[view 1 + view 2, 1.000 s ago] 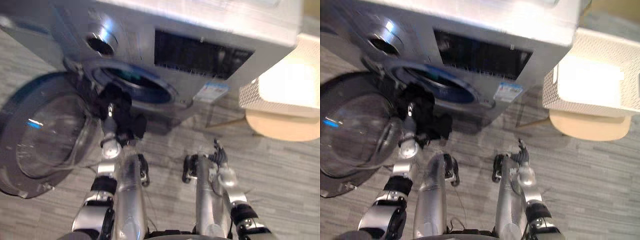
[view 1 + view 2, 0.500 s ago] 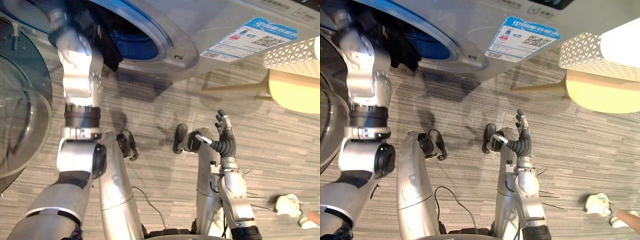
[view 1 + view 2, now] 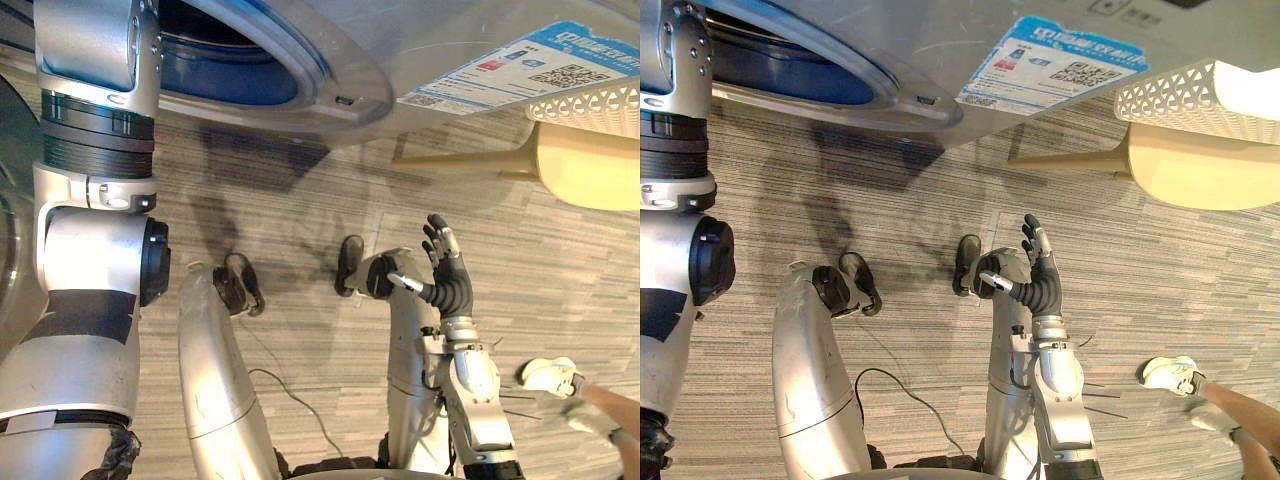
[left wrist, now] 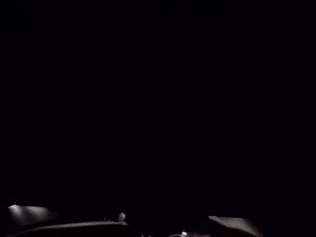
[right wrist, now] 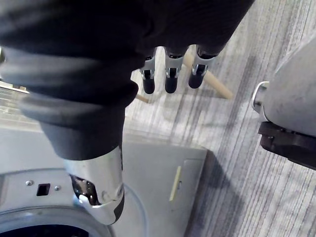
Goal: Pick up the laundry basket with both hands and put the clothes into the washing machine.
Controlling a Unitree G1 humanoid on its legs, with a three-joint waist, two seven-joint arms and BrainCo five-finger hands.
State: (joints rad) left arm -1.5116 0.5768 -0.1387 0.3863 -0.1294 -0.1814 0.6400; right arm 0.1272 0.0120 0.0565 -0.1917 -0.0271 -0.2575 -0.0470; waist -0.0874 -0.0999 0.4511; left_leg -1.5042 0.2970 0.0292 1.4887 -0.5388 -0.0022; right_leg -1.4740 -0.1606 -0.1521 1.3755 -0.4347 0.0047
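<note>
Grey striped carpet (image 3: 300,200) spreads under everything. Near the middle, the right hand (image 3: 445,270) hangs over bare floor, relaxed and empty, with the robot's own black foot close beside it. At its 12 o'clock stands the washer (image 3: 430,40), its front edge overhanging the floor. The round drum mouth (image 3: 230,70) with its blue rim sits toward 11 o'clock. At 9 o'clock the left arm (image 3: 95,200) rises into that mouth. The left hand is in the dark inside, so its grip cannot be told. At 2 o'clock a white perforated basket (image 3: 590,100) rests on a pale stool (image 3: 590,165) just beside the washer; its contents are hidden. At 4 o'clock, well apart, is a person's white shoe (image 3: 548,375).
</note>
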